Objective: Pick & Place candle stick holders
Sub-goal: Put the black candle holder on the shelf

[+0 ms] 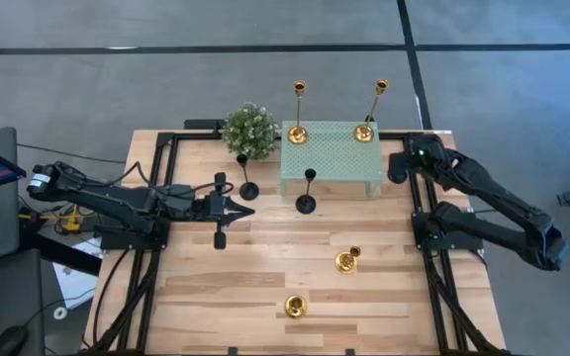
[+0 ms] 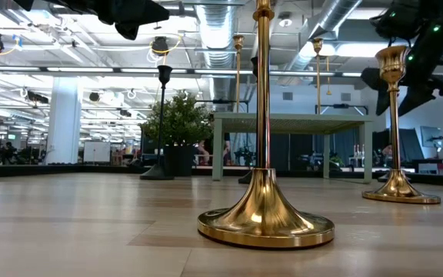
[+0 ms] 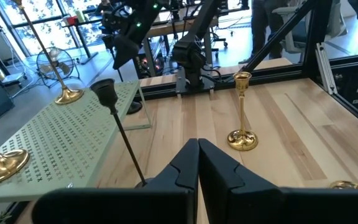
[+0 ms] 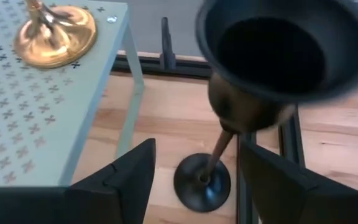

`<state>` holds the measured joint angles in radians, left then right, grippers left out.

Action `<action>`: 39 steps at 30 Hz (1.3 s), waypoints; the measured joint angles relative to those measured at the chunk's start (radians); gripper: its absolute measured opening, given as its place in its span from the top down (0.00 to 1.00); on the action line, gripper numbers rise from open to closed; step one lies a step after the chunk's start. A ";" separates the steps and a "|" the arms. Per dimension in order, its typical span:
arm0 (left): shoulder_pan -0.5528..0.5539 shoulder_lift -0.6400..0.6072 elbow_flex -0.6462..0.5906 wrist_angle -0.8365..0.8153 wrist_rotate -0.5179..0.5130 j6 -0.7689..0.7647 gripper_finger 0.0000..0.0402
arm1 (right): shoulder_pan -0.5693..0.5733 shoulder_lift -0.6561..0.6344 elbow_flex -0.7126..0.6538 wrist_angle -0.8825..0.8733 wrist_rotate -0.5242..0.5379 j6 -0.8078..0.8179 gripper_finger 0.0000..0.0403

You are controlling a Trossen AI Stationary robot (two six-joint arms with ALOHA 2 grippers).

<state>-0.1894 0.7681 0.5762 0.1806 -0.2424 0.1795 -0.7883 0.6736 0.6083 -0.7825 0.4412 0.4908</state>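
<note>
My right gripper (image 4: 196, 150) hangs open at the table's far right, beside the mint green stand (image 1: 331, 156). Its fingers stand on either side of a black candle stick holder's stem (image 4: 219, 149) without touching it. That holder stands upright, its round base (image 4: 202, 182) on the wood by the stand's leg. Two tall gold holders (image 1: 297, 133) (image 1: 364, 132) stand on the stand. One black one stands in front of it, another in front of the plant. Two short gold ones (image 1: 345, 261) (image 1: 296, 307) stand nearer. My left gripper (image 1: 248, 210) is shut, level, holding nothing.
A round green bushy plant (image 1: 250, 129) stands at the stand's left end. Black frame rails (image 1: 419, 198) run along the table's left, right and far sides. Bare wood lies at the near left (image 1: 196, 287).
</note>
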 joint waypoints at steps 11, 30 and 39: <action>0.000 0.000 0.000 0.000 0.000 0.000 0.98 | 0.000 0.090 0.000 0.076 0.086 -0.046 0.67; 0.000 0.000 0.000 0.000 0.000 0.000 0.98 | 0.012 0.090 0.009 0.067 0.055 -0.125 0.99; 0.000 0.000 0.000 0.000 0.000 0.000 0.98 | 0.062 0.091 0.191 -0.112 0.031 -0.150 0.99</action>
<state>-0.1894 0.7681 0.5762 0.1802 -0.2424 0.1795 -0.7266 0.7650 0.7996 -0.8942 0.4724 0.3405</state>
